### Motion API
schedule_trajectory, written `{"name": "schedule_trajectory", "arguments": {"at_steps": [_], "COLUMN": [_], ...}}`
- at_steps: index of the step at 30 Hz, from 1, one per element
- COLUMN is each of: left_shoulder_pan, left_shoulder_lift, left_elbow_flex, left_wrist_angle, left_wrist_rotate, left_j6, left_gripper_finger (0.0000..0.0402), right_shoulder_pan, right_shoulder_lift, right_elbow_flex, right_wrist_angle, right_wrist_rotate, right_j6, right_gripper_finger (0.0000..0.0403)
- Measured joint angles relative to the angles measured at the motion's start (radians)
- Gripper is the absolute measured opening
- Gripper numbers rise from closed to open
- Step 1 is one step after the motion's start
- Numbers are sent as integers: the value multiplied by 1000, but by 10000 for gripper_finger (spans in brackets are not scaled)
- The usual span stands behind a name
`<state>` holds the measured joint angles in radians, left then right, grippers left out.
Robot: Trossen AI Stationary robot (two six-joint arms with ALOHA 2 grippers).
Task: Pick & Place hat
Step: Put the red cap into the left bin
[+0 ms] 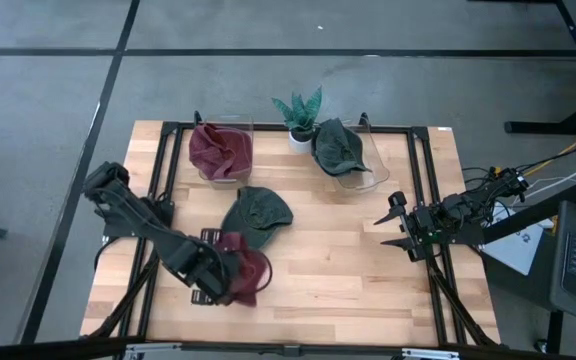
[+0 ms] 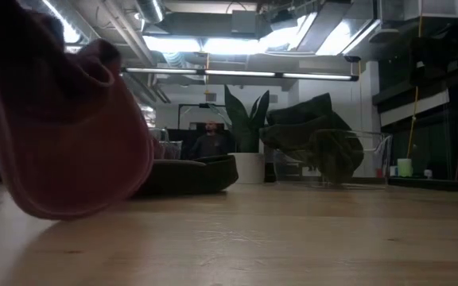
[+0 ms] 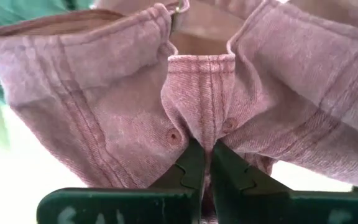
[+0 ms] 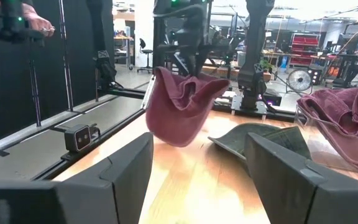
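One red hat hangs off the table from the left gripper, whose fingers are pinched together on a small fold of cloth at the hat's seam, near the table's front edge on the left. That thin pinch is the worry, to my eye: so little fabric is caught that a quick swing could let it slide out and drop the hat short of wherever it is going. The slack body droops low too, so it might drag across the green hat lying flat just behind it and pull that one along. If it is bound for the left bin, another red hat already fills much of it, and a floppy brim could catch on the clear wall. The right gripper waits over the right side, fingers spread wide, holding nothing. The table is pale wood planks in a black frame; at the back stand a small potted plant and the right bin with another green hat. Beyond is a workshop with bright ceiling lights and a person sitting far off.
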<state>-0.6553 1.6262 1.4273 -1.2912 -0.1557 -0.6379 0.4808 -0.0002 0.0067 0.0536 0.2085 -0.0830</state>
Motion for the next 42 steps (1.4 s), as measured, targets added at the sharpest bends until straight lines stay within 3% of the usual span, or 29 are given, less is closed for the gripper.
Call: {"name": "schedule_trajectory", "arguments": {"at_steps": [11, 28, 42], "left_shoulder_pan": [125, 447, 610], "left_shoulder_lift": [-107, -207, -231], "left_elbow_flex": [0, 0, 0], "left_wrist_angle": [-19, -20, 8], "left_wrist_rotate": [-137, -264, -459], "left_j6": [43, 129, 373], "left_gripper_finger": [10, 10, 10], "right_shoulder_pan": [0, 0, 0], "right_shoulder_lift": [0, 0, 0], "right_elbow_flex": [0, 0, 0], "right_wrist_angle": [0, 0, 0], "right_wrist_rotate": [0, 0, 0], "right_j6": [0, 0, 0], "right_gripper_finger": [252, 252, 252]}}
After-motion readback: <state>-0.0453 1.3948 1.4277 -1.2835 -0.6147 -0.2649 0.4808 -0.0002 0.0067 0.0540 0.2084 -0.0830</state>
